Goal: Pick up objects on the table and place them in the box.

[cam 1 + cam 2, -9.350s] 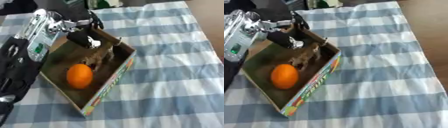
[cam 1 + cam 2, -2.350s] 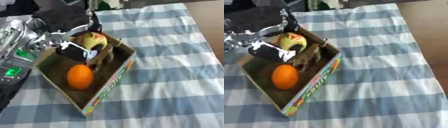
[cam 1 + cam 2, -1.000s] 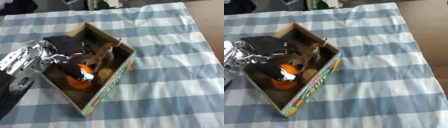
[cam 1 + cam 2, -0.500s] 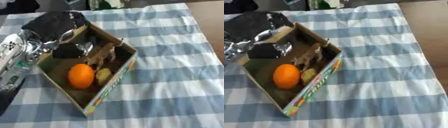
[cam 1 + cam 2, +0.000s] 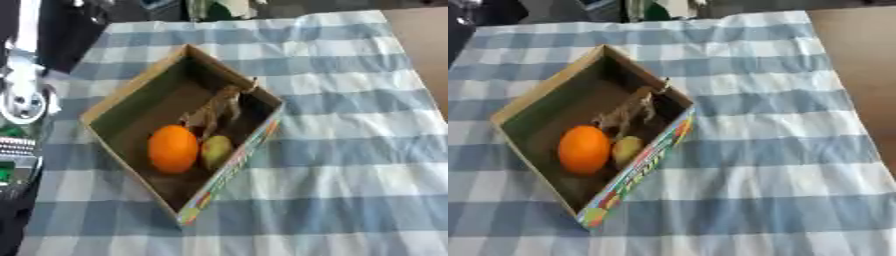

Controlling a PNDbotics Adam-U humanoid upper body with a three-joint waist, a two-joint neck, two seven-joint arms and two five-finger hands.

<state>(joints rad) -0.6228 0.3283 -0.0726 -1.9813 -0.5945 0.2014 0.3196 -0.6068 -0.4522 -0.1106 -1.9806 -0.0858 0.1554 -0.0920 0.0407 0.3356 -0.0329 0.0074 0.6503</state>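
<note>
1. The checked blue-and-white cloth (image 5: 780, 165) over the desk lies soft and flat, with no loose objects on the stretch nearest the camera.
2. The cardboard box (image 5: 232, 167), its front wall printed in bright colours, holds a smooth round orange (image 5: 171, 149); touching it is a small yellow-green fruit (image 5: 216, 151), absent from the box a few seconds ago, so that placement looks complete.
3. Behind them stands a brown animal figure (image 5: 214, 108), thin-legged.
4. The left arm (image 5: 22, 95) has withdrawn to the left edge; the right hand is not in view.
</note>
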